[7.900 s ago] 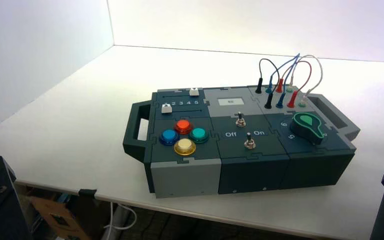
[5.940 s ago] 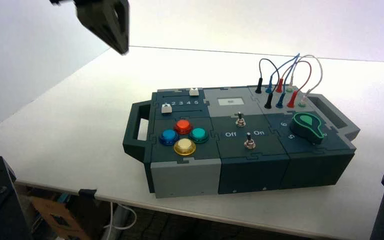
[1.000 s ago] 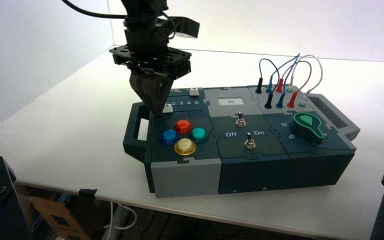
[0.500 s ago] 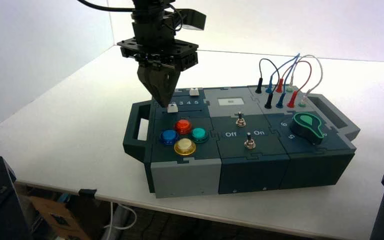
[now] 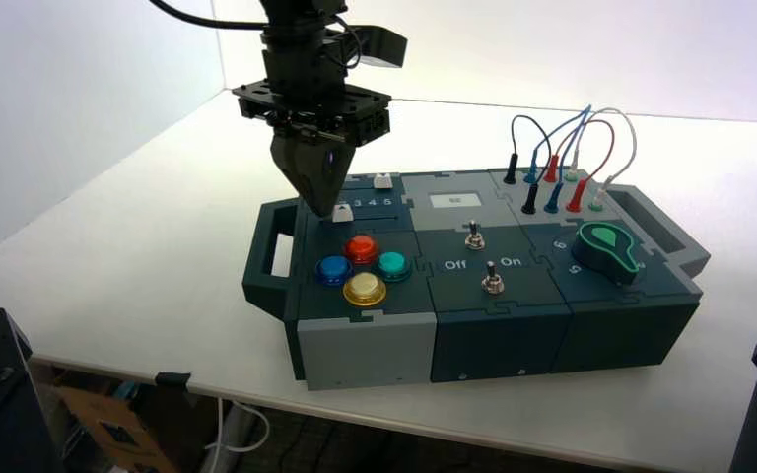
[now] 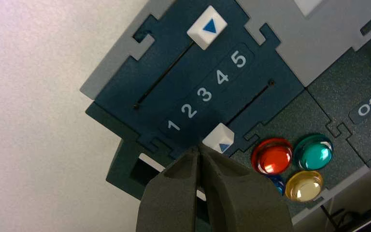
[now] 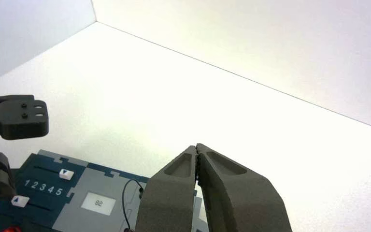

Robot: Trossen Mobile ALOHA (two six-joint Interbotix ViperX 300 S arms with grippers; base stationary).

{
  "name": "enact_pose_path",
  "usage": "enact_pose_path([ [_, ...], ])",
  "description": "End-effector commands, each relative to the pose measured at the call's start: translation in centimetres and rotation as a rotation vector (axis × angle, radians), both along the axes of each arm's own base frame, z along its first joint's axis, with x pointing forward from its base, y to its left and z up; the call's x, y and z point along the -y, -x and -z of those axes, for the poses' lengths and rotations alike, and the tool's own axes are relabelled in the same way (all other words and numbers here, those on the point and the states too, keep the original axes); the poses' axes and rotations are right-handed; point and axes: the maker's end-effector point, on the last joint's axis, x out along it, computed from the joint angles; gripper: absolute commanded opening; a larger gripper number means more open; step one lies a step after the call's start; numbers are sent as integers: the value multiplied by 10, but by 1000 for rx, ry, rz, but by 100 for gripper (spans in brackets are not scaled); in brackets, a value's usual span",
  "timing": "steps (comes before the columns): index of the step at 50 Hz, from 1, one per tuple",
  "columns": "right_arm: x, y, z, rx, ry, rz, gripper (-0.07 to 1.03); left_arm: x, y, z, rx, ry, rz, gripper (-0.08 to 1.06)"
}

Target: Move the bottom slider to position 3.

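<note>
High view first: taking the bottom slider point(image 5: 342, 213) as the landmark, the left tool point(image 5: 322, 214) is right beside it, on the side away from the row's higher digits, its fingertips together with nothing pinched between them. In the left wrist view the slider's white cap lies nearest the digit 2, with the 3 point(image 6: 204, 94) one place further along the row and a bare stretch of dark slot point(image 6: 249, 103) leading that way. The right tool point(image 7: 196, 147) is parked well off to the slider's right, closed and empty. The move seems to call for a short push toward the 3, and the likeliest fault is overshoot: since the tips only press from one side, nothing would brake the cap if it slid freely. Should the tips ride too high or drift sideways, they could skip over the cap or slip past it, leaving it short. Straying toward the near side of the slider might bring the tool against the red button point(image 5: 362, 249); the other white slider point(image 5: 382, 181), beyond the digits, looks safer unless the arm swings wide.
</note>
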Motion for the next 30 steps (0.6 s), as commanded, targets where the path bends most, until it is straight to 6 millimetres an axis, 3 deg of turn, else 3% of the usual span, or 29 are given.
enact_pose_path([
  [1, -1, -3, -9, 26, -4, -3, -2, 7, -2, -8, 20, 20, 17, -3],
  [30, -1, -4, -9, 26, -3, -3, -2, 14, -1, -10, 25, 29, 31, -3],
])
